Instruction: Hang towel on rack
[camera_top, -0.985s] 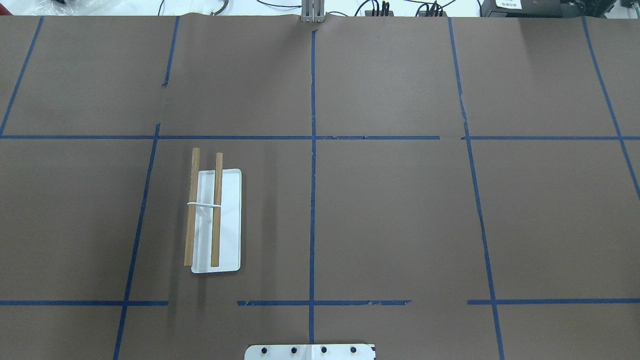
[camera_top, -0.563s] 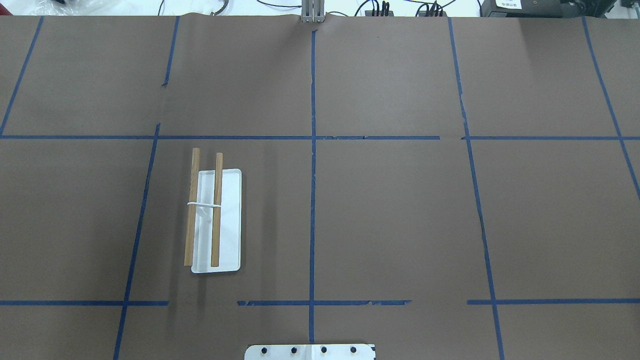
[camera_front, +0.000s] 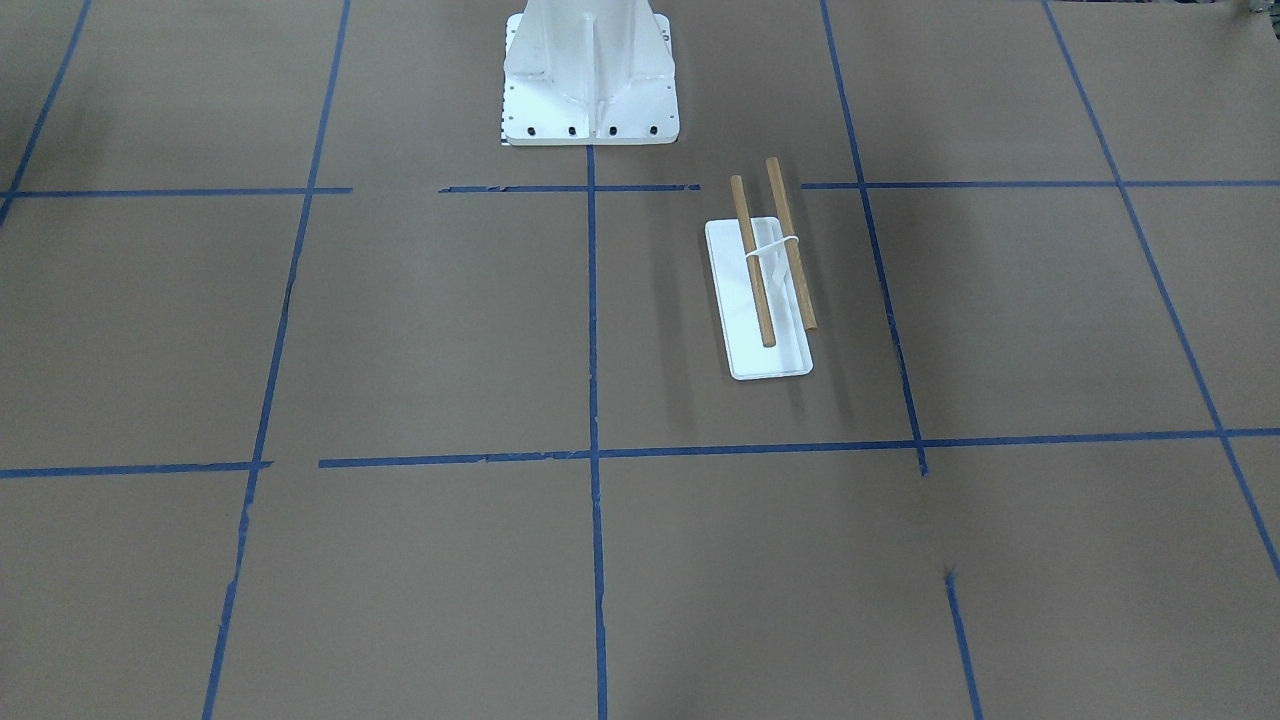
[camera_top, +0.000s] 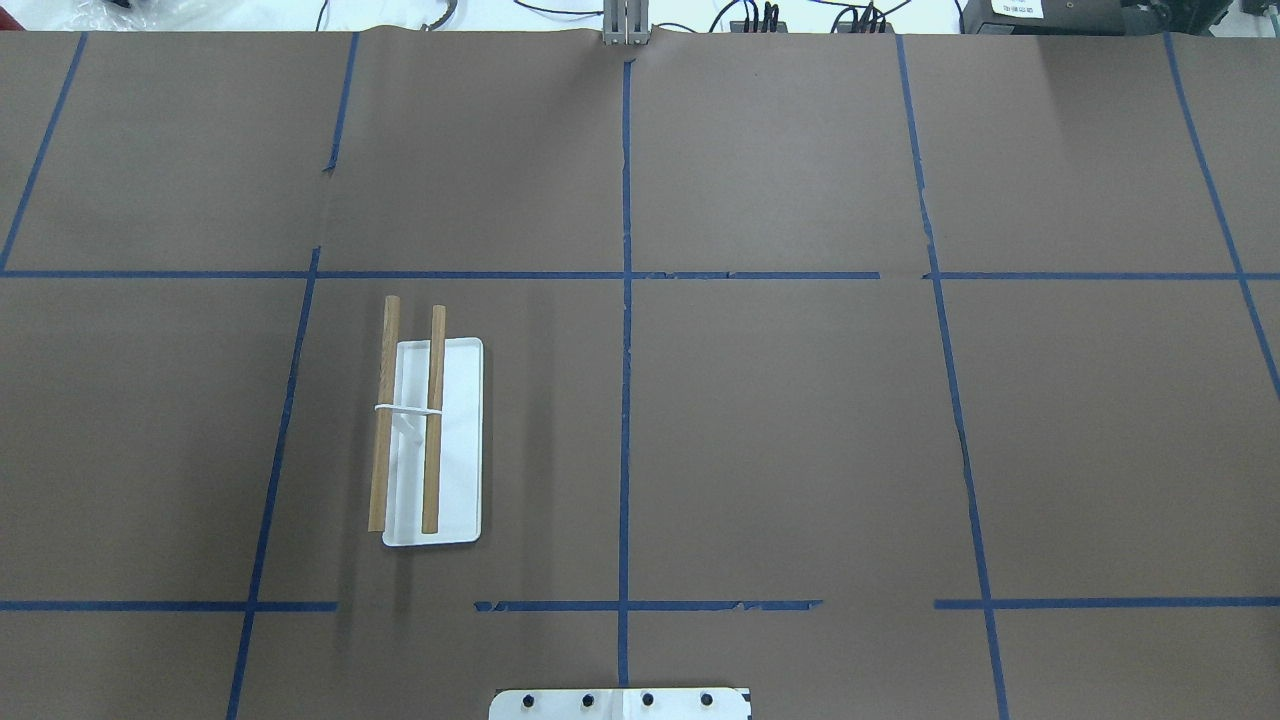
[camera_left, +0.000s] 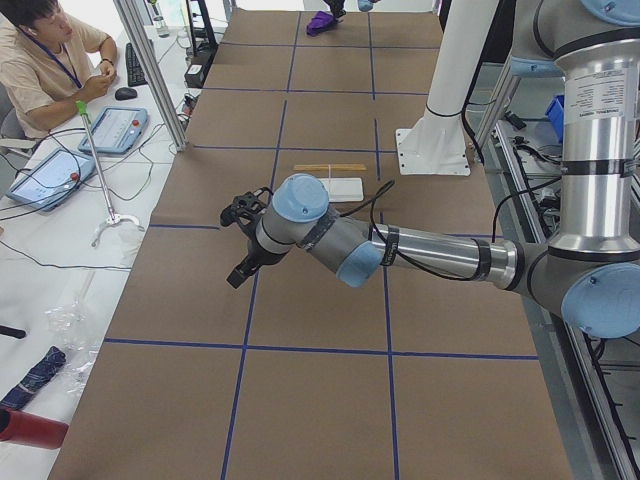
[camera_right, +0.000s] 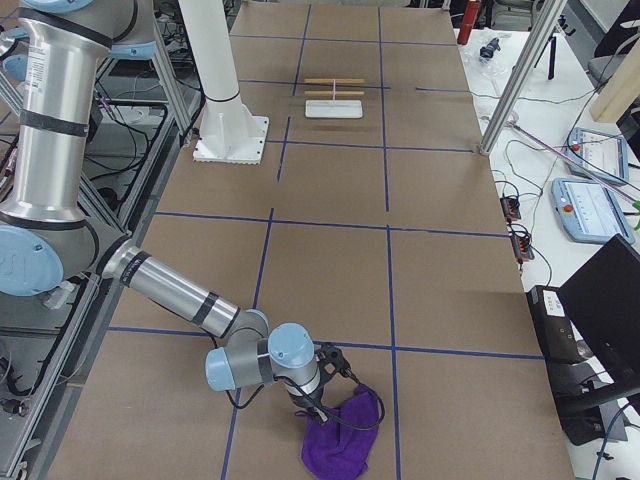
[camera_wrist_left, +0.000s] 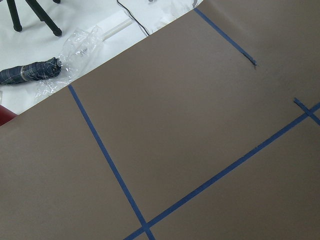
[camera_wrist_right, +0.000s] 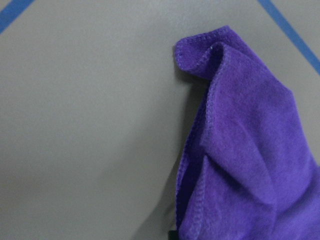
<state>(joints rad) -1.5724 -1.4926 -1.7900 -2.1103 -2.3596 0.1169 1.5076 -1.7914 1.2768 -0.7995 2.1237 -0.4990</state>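
The rack (camera_top: 434, 420) stands left of centre in the overhead view: two wooden rods over a white base tray (camera_top: 462, 460). It also shows in the front-facing view (camera_front: 752, 262), the exterior left view (camera_left: 335, 186) and the exterior right view (camera_right: 333, 100). The purple towel (camera_right: 340, 445) lies crumpled at the table's right end, far from the rack, and fills the right side of the right wrist view (camera_wrist_right: 245, 150). My right gripper (camera_right: 313, 410) is low at the towel's edge; it is shut. My left gripper (camera_left: 238, 248) hovers over bare table; I cannot tell its state.
The white robot pedestal (camera_front: 590, 80) stands at the table's near-robot edge. Blue tape lines cross the brown table cover. An operator (camera_left: 40, 55) sits beyond the side opposite the robot, with tablets and a stand (camera_left: 100, 170). A wrapped bundle (camera_wrist_left: 30, 72) lies off the table.
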